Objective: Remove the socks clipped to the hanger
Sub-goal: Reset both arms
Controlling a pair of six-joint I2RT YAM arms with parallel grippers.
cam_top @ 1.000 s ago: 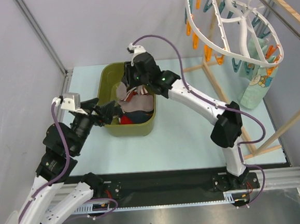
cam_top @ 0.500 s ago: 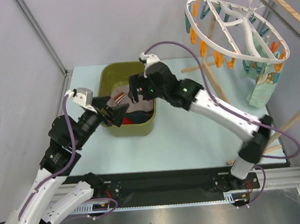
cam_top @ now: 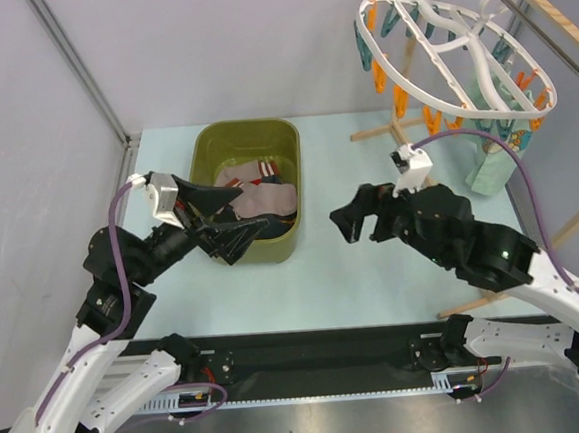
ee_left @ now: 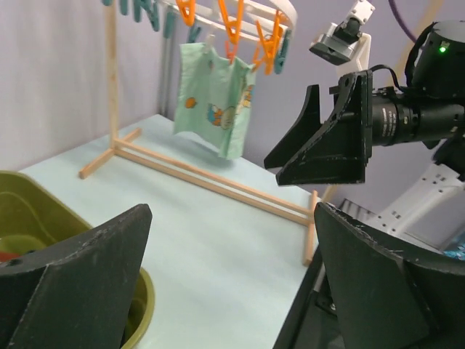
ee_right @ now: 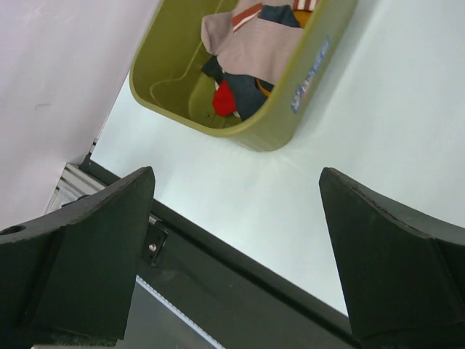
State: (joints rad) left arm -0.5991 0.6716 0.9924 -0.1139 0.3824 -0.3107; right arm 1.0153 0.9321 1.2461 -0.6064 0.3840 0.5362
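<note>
The white ring hanger [cam_top: 472, 108] hangs at the back right with orange and teal pegs. One pale mint cloth with a cartoon print [cam_top: 492, 170] is clipped to it and also shows in the left wrist view [ee_left: 214, 98]. Several socks [cam_top: 263, 196] lie in the olive tub [cam_top: 244, 125]; the right wrist view shows them, a red one [ee_right: 224, 98] among them. My left gripper [cam_top: 232, 224] is open over the tub's near left corner and holds nothing [ee_left: 232, 283]. My right gripper [cam_top: 359, 226] is open and empty above the table, right of the tub [ee_right: 236, 247].
A light wooden rack [ee_left: 203, 174] stands on the pale table at the right and carries the hanger. Grey walls close the back and left. The black base rail [ee_right: 240, 254] runs along the near edge.
My right arm has pulled out of the tub toward the near right and its gripper has opened. The left gripper has opened wider. The hanger has swung slightly.
</note>
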